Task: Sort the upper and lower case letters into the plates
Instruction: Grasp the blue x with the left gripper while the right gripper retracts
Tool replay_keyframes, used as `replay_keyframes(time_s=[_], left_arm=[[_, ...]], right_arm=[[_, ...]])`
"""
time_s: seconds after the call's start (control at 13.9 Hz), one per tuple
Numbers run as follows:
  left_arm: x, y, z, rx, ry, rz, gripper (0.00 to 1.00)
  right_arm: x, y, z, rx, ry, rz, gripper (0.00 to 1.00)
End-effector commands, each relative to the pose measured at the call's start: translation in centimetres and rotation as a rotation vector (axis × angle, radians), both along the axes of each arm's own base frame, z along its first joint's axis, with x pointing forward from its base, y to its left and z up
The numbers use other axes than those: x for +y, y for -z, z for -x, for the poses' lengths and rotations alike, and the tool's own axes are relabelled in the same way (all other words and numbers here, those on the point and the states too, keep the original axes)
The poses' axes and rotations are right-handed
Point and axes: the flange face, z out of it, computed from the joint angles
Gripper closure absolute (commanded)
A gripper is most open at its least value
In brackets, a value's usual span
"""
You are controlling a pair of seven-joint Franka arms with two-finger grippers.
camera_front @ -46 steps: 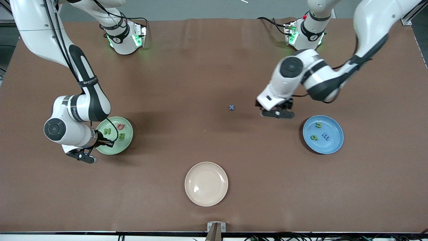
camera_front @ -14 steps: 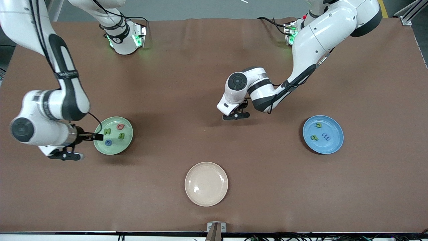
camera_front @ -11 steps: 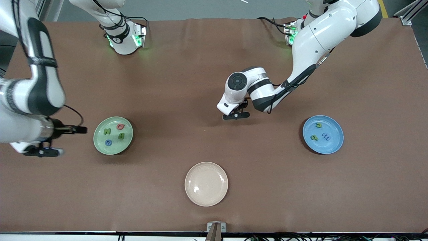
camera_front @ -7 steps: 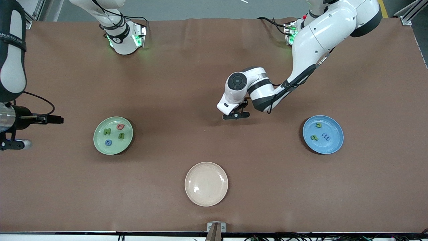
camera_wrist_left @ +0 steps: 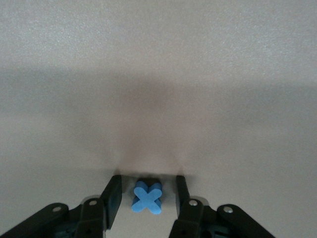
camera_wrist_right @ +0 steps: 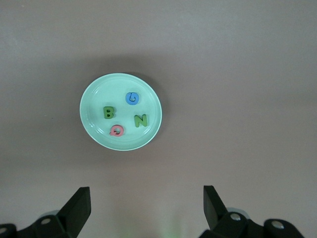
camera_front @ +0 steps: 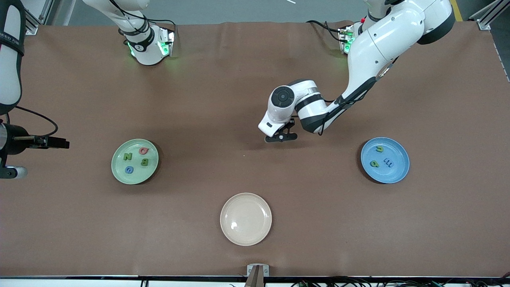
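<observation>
A small blue letter x [camera_wrist_left: 147,198] lies flat on the brown table near its middle. My left gripper [camera_wrist_left: 146,177] is down around it, closing, with a gap on each side between its fingers [camera_wrist_left: 113,191] and the letter. In the front view the left arm [camera_front: 310,107] hides the x. The pale green plate [camera_front: 137,177] holds N, B, a red Q and a blue G. The sky blue plate [camera_front: 394,173] holds three small letters. My right gripper [camera_front: 63,142] hangs open and empty above the table at the right arm's end, beside the green plate [camera_wrist_right: 94,101].
A cream-beige plate [camera_front: 246,219] sits empty near the front edge, nearer the camera than both other plates. The brown mat covers the whole table. The two arm bases stand along the edge farthest from the camera.
The right gripper has drawn away from the green plate toward its end of the table, leaving the blue G in the plate. The left arm, earlier near the blue plate, has come down to the x, its gripper closing.
</observation>
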Motion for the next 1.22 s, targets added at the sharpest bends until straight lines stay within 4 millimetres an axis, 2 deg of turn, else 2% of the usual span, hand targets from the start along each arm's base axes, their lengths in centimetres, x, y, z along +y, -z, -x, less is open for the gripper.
replay_keyframes(time_s=[0.0, 0.22, 0.36, 0.5, 0.65, 0.86, 1.01, 1.15], left_arm=[[-0.1, 0.7, 0.3, 0.011, -0.011, 0.006, 0.56], [-0.1, 0.7, 0.3, 0.011, -0.012, 0.006, 0.67], [0.0, 0.8, 0.4, 0.013, -0.012, 0.005, 0.70], [0.0, 0.8, 0.4, 0.013, -0.014, 0.004, 0.75], [0.0, 0.7, 0.4, 0.011, -0.017, 0.004, 0.76], [0.0, 0.6, 0.3, 0.009, -0.026, 0.003, 0.83], [0.3, 0.1, -0.1, 0.001, -0.031, -0.007, 0.87], [0.6, -1.5, -0.8, -0.026, -0.024, -0.008, 0.87]], right_arm=[[0.4, -3.5, 1.7, -0.019, 0.000, -0.012, 0.00], [0.4, -5.0, 3.2, -0.004, -0.001, -0.014, 0.00], [0.8, -5.7, 4.7, 0.000, -0.007, -0.016, 0.00], [1.0, -5.9, 5.2, 0.002, -0.010, -0.016, 0.00], [1.2, -6.6, 5.6, -0.009, -0.012, -0.019, 0.00], [2.8, -7.0, 6.4, -0.020, -0.037, -0.023, 0.00], [2.7, -7.1, 7.4, -0.061, -0.032, -0.014, 0.00], [2.7, -7.2, 8.3, -0.078, -0.030, -0.014, 0.00]])
